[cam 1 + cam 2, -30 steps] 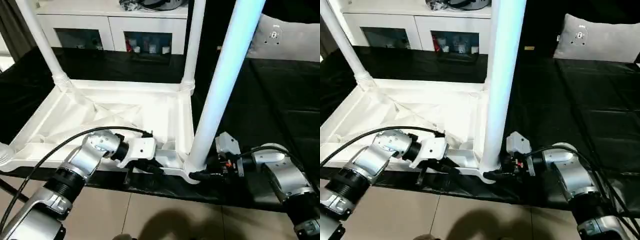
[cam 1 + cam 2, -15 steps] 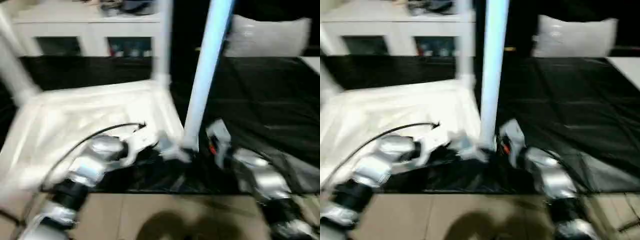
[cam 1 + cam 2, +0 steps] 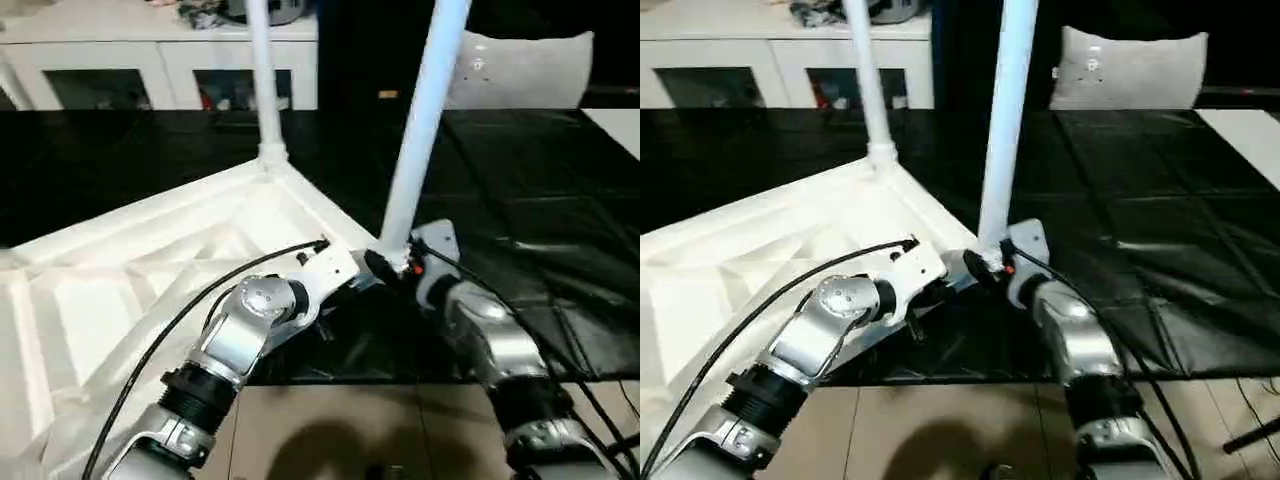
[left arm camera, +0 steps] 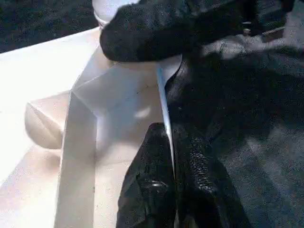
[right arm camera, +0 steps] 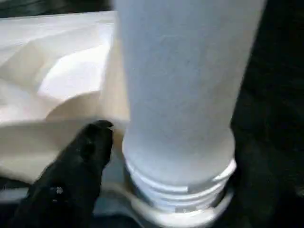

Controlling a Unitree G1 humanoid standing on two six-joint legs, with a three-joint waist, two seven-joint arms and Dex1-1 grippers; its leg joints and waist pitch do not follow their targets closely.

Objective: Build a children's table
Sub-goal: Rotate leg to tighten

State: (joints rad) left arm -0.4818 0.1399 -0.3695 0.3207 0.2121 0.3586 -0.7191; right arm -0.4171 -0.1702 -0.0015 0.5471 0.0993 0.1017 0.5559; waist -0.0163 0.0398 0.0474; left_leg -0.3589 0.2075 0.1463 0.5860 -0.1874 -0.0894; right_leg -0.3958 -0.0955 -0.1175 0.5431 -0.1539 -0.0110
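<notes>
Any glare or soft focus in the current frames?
Left eye view: table top blown out white, ribs faint. Left wrist view: table rim glary, the left claw's fingers sharp. Right wrist view: leg close and soft, thread rings still readable.

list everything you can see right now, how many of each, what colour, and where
table top: 1, white, upside down on the black cover, ribbed underside up
legs: 2, white, upright in corner sockets, near leg by the grippers, far leg at the corner behind
black cover: 1, black, under the table top
cabinet: 1, white, glass doors, at the back
cushion: 1, grey, back right
left gripper: 1, black, shut on the table top's rim
right gripper: 1, black, at the near leg's base
</notes>
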